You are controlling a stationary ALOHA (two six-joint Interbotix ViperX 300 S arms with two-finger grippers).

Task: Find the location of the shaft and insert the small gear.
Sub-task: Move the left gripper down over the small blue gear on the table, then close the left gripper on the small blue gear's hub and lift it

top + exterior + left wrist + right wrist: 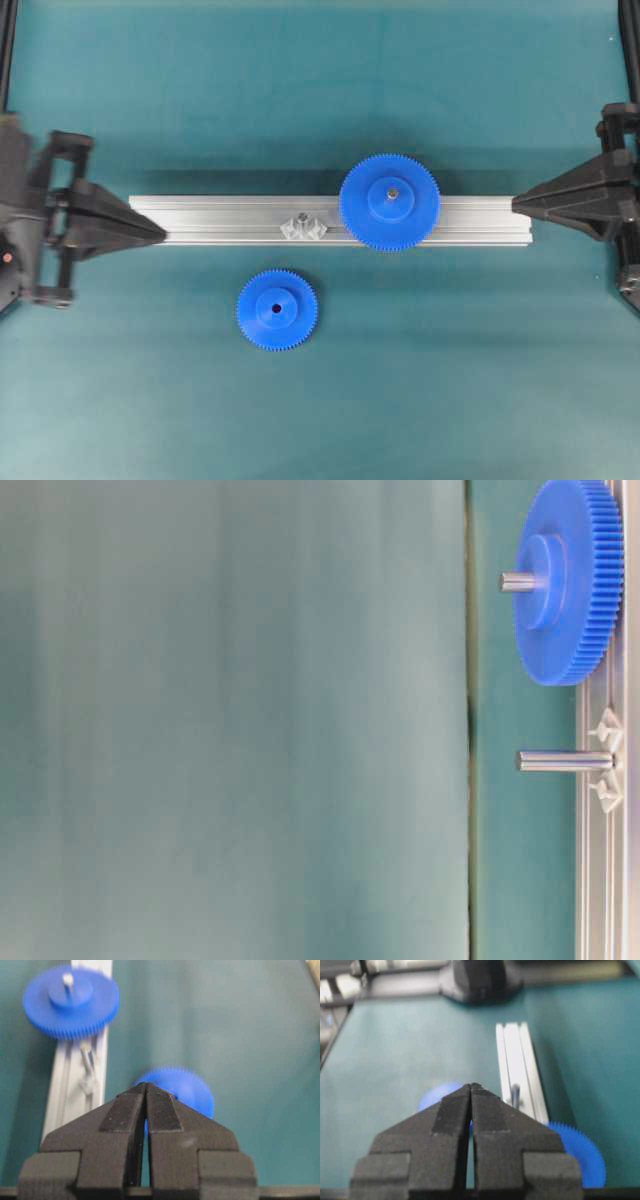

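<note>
Teal bench (320,90): our small gear (277,310) lies flat, untouched, the shaft (303,217) bare. Left hand (160,234) and right hand (516,204) are pinched closed, empty. Nothing done yet.

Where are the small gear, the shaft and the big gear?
small gear (277,310): overhead view, on its raised hub.
shaft (563,762): table-level view, mid-length of the pin.
big gear (389,202): overhead view, on its hub.
</note>
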